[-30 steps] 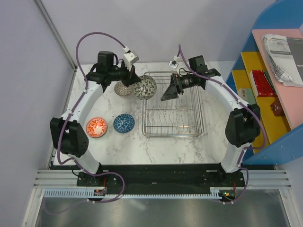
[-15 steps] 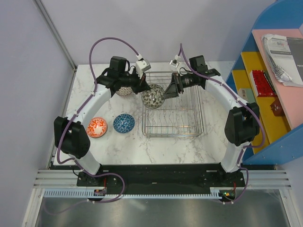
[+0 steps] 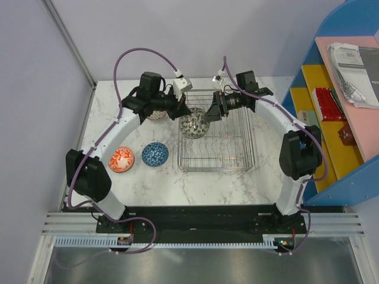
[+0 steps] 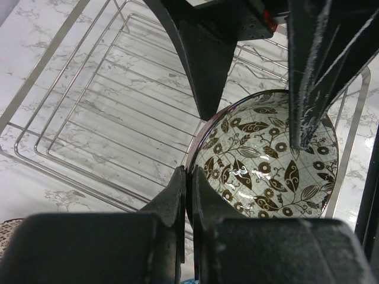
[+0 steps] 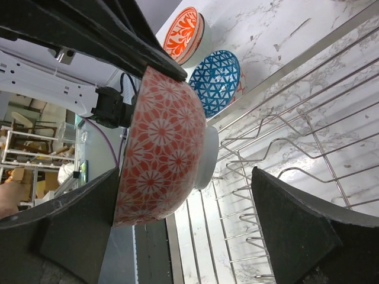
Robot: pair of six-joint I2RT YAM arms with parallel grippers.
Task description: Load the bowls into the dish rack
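My left gripper (image 3: 185, 113) is shut on the rim of a bowl (image 3: 194, 125) and holds it on edge above the back left of the dish rack (image 3: 237, 155). In the left wrist view the bowl (image 4: 266, 154) has a brown leaf pattern inside, with its rim pinched in my left gripper (image 4: 189, 177). Its outside (image 5: 160, 148) is orange-red floral with a pale base. My right gripper (image 5: 183, 228) is open and straddles this bowl, one finger (image 5: 71, 225) by the mouth, the other (image 5: 296, 231) apart from the base. An orange bowl (image 3: 121, 159) and a blue bowl (image 3: 155, 154) sit left of the rack.
Another patterned bowl (image 3: 155, 113) sits at the back, mostly hidden behind my left arm. Rows of upright tines (image 5: 284, 148) lie just below the held bowl. A blue shelf unit (image 3: 331, 89) stands to the right of the table. A wall runs along the table's left side.
My left arm has carried the bowl rightward from beside the rack to over its back left corner, in between the right gripper's open fingers. The right gripper has barely shifted.
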